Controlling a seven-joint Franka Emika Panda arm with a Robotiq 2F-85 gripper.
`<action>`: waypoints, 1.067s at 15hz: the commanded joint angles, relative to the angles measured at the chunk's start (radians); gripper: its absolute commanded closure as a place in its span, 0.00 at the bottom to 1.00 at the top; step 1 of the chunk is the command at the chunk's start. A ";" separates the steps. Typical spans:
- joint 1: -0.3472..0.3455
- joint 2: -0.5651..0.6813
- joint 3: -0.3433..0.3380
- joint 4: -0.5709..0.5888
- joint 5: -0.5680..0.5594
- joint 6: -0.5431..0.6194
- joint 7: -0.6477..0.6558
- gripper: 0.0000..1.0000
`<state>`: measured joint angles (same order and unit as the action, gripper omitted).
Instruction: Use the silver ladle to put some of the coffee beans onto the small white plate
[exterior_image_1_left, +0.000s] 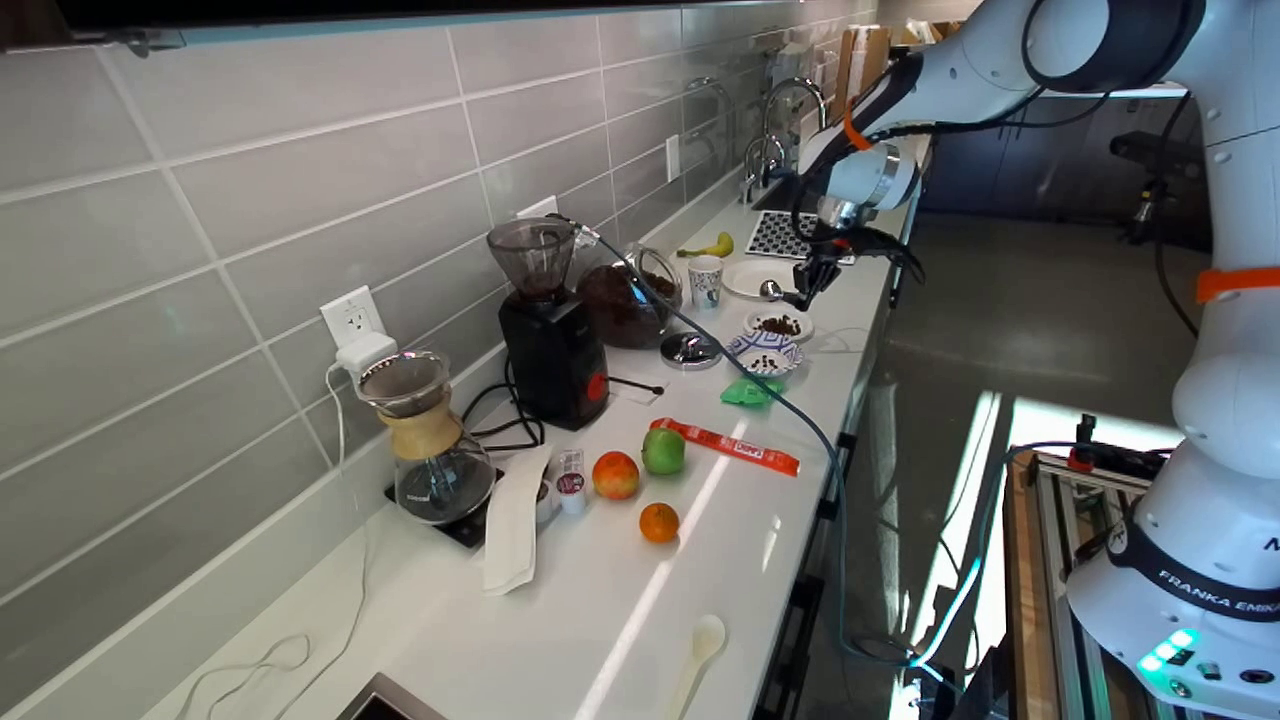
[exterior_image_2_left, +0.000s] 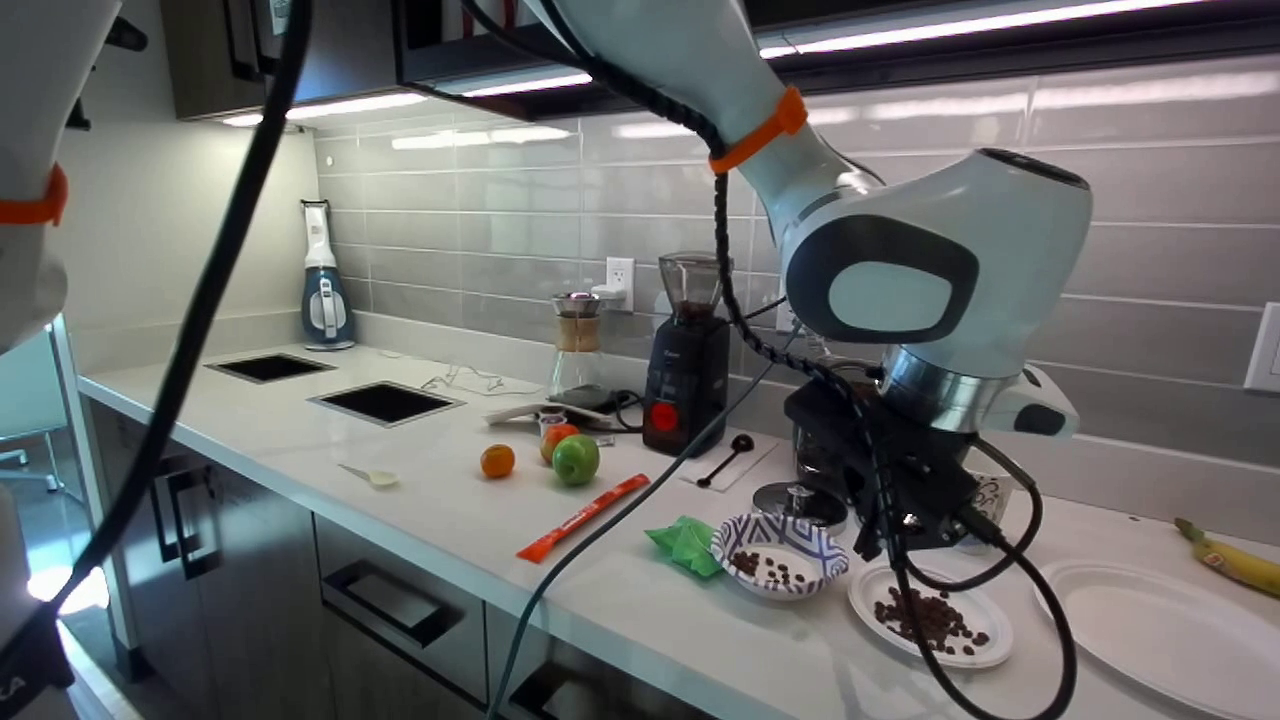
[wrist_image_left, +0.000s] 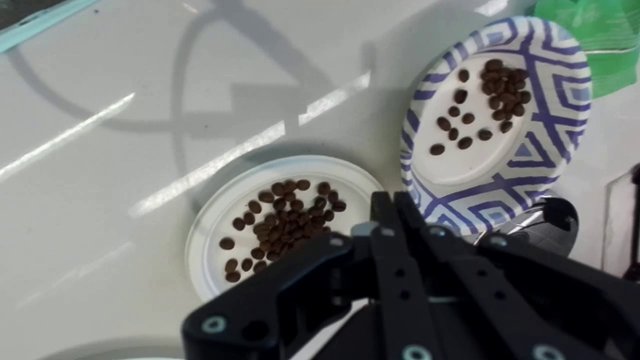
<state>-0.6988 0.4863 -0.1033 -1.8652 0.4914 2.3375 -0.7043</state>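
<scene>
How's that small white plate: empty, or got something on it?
Not empty: the wrist view shows coffee beans clustered on the small white plate, with several strays toward its rim.

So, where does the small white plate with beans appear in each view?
In an exterior view: the small white plate is right of centre, slightly above mid-height.
In an exterior view: plate, lower right.
Wrist view: plate, left of centre and below mid-height, partly hidden.
Shared landmark: the patterned bowl, beside the plate in all three views.
</scene>
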 joint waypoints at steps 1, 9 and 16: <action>0.111 -0.056 -0.042 -0.108 -0.151 0.184 0.074 0.99; 0.387 -0.121 -0.205 -0.285 -0.676 0.518 0.326 0.99; 0.763 -0.047 -0.636 -0.247 -1.182 0.776 0.652 0.99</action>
<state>-0.0968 0.3985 -0.5524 -2.1330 -0.5390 3.0260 -0.1757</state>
